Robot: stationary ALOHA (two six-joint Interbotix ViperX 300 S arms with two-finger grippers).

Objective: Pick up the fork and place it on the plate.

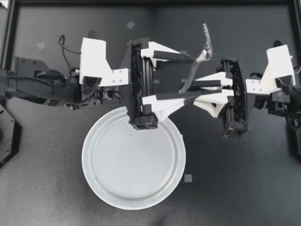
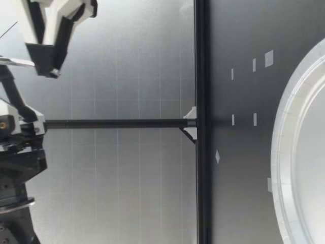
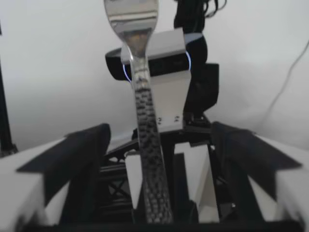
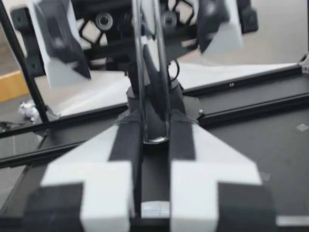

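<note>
The fork (image 1: 205, 44) is held in the air outside the plate's (image 1: 88, 162) rim, on the right arm's side, with its handle clamped between the fingers of the right gripper (image 1: 193, 87). The left gripper (image 1: 195, 75) is spread wide around the fork and is not seen to touch it; its body is seen over the plate's rim.

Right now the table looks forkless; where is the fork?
Top view: the fork is held aloft in my right gripper, between my left gripper's open fingers, beyond the plate's rim.
</note>
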